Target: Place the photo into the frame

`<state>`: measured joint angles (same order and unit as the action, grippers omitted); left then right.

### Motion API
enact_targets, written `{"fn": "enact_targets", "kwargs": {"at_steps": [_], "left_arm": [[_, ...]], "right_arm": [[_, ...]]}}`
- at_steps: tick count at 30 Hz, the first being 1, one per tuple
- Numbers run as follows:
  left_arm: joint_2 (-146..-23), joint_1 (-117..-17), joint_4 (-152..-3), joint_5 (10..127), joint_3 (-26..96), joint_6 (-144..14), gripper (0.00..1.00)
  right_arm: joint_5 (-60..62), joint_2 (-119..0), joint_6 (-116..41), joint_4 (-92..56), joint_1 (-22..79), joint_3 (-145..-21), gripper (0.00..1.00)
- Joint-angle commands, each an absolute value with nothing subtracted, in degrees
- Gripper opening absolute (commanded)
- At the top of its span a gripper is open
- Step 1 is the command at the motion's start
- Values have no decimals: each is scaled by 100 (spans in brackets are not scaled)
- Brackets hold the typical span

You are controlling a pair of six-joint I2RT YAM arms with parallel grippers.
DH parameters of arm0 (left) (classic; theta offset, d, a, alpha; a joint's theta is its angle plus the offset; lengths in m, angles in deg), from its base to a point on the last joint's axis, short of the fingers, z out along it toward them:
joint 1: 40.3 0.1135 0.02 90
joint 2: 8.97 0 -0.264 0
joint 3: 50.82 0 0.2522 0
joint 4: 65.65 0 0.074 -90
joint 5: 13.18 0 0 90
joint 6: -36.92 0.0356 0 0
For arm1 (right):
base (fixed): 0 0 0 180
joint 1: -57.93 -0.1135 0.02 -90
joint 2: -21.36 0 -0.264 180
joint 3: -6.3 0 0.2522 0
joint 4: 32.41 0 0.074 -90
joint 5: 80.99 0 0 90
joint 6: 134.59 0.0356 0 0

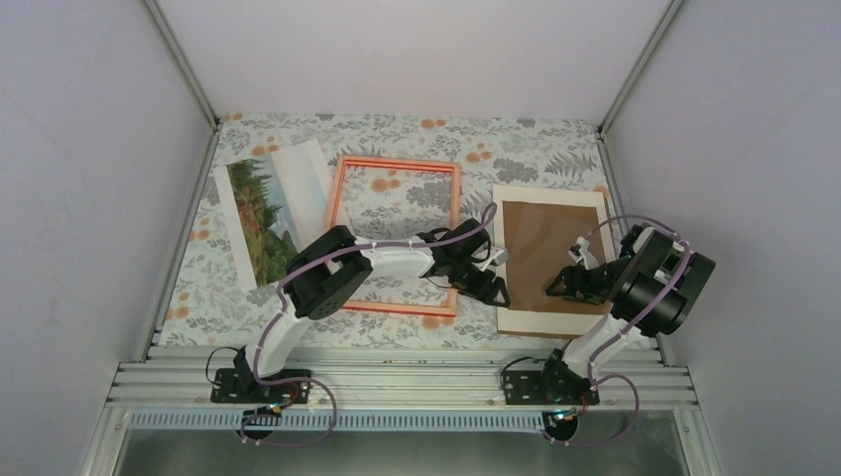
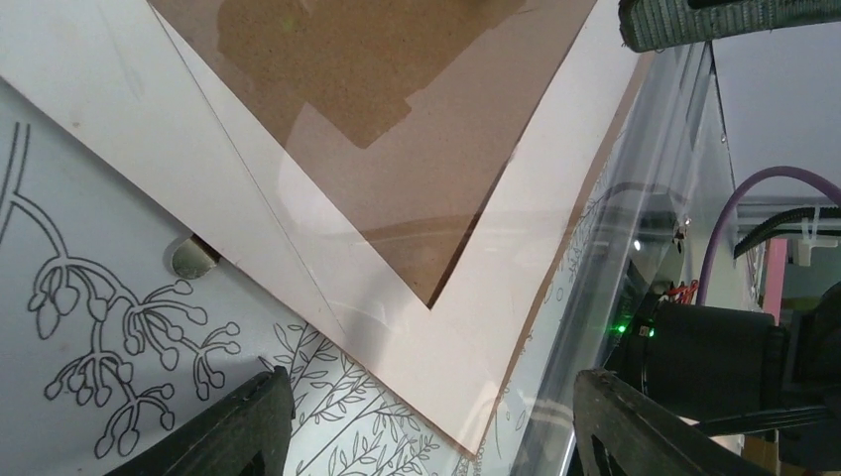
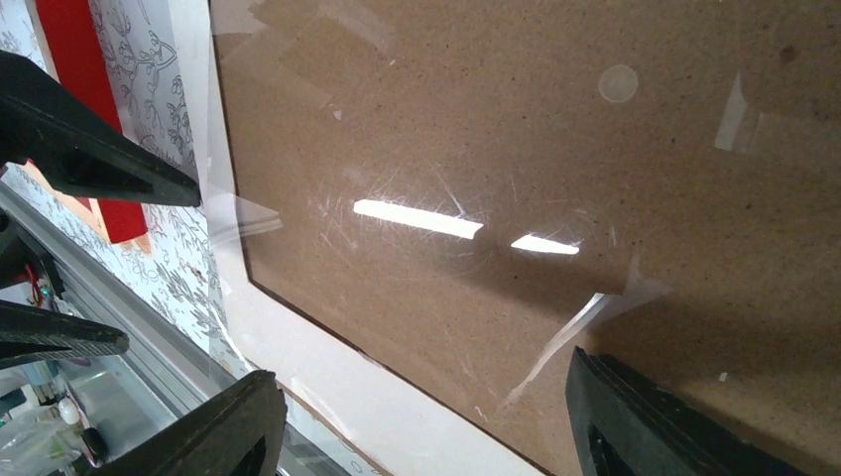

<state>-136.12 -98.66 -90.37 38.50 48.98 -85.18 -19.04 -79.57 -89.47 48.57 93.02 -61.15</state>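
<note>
We see the photo [image 1: 263, 213] lying picture side up at the left of the flowered worktop [image 1: 397, 129]. It sits just beside the left edge of the frame [image 1: 397, 161], which lies flat in the middle. The left jaws stand wide apart and hold nothing, low between the frame's near right corner and a white card [image 1: 521, 319]. That card carries a brown board [image 1: 540, 238]. The right jaws, also spread wide and empty, hover over the board's near part.
</note>
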Motion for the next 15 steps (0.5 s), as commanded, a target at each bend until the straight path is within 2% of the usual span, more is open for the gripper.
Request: {"fn": "enact_targets", "kwargs": {"at_steps": [1, 6, 9, 15], "left_arm": [[-13916, -9984, -9713, 3812, 5057, -8668, 71], [-14163, -10022, -9356, 3342, 4916, -8925, 60], [-14198, -10050, -9194, 3176, 4922, -8954, 57], [-13957, -10052, -9063, 3369, 4847, -8883, 43]], "right_arm": [[-859, -8548, -8737, 3534, 9300, -5562, 73], [-835, -8605, -8697, 3378, 9325, -5455, 73], [-806, -8647, -8689, 3298, 9351, -5425, 72], [-803, -8632, -8703, 3243, 9392, -5371, 72]]}}
